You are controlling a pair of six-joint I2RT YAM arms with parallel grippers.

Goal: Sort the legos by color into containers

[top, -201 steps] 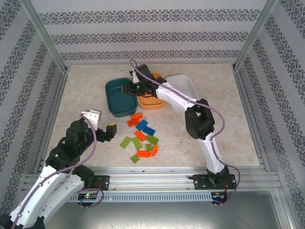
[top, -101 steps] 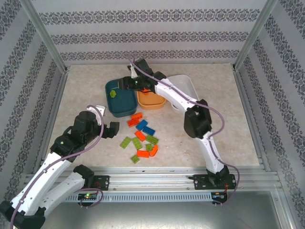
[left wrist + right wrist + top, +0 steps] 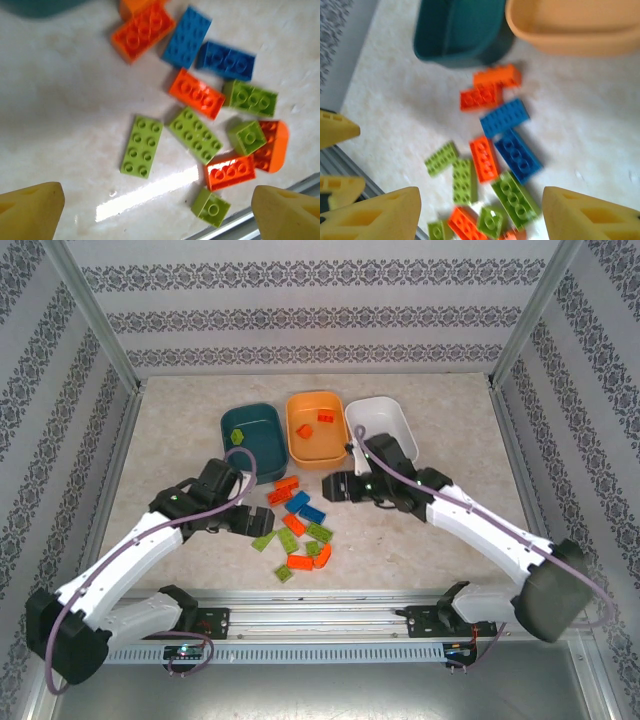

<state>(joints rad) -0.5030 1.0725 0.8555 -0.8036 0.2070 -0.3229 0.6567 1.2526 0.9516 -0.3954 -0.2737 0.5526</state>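
We are wearing glossy white shells along the long links of our left arm (image 3: pixel 120 565) and right arm (image 3: pixel 480 525), and we are carrying bulky matte black housings (image 3: pixel 545 602) at the joints. We are trailing a thin purple-grey cable (image 3: pixel 254 472) along each arm. Our left tool (image 3: pixel 243 521) and right tool (image 3: pixel 338 487) are showing black bodies, while their fingertips (image 3: pixel 31 210) are showing in the wrist views as blunt yellow wedges with hollow recesses. Black plates are anchoring our bases (image 3: pixel 200 620).

The orange tub (image 3: pixel 318 446) holds two orange-red bricks (image 3: pixel 325 418). The dark teal tub (image 3: pixel 258 447) just left of it holds one lime green brick (image 3: pixel 237 437), and the white tub (image 3: pixel 386 430) stands just right of it. In front of it, loose legos (image 3: pixel 298 525) lie clustered on the surface (image 3: pixel 455 445). The right jaws hang just in front of it, and the left jaws farther front-left.
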